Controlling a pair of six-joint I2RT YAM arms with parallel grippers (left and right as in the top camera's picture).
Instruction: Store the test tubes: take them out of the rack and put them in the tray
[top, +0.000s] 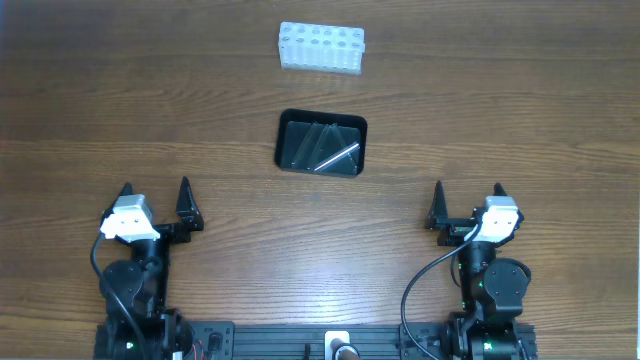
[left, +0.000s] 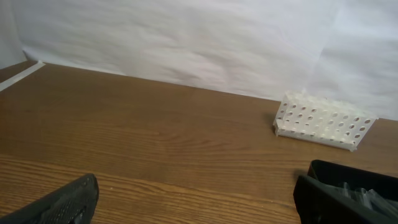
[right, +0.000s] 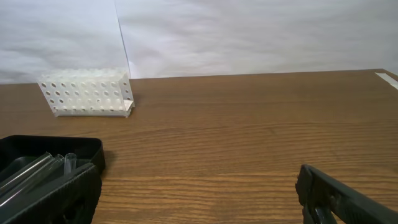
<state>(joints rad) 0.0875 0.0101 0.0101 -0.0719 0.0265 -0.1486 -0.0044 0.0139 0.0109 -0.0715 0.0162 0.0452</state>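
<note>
The tray (left: 364, 169) runs off the left wrist view's edge, partly behind the left claw (top: 156, 190). Its clear test tubes (top: 325, 150) overlap beyond counting; whether the rack (top: 320, 47) holds any is unclear.

Readable text: none
rack (top: 320, 47): no lettering or numbers legible; plain white
tray (top: 281, 145): no label legible; plain black
</note>
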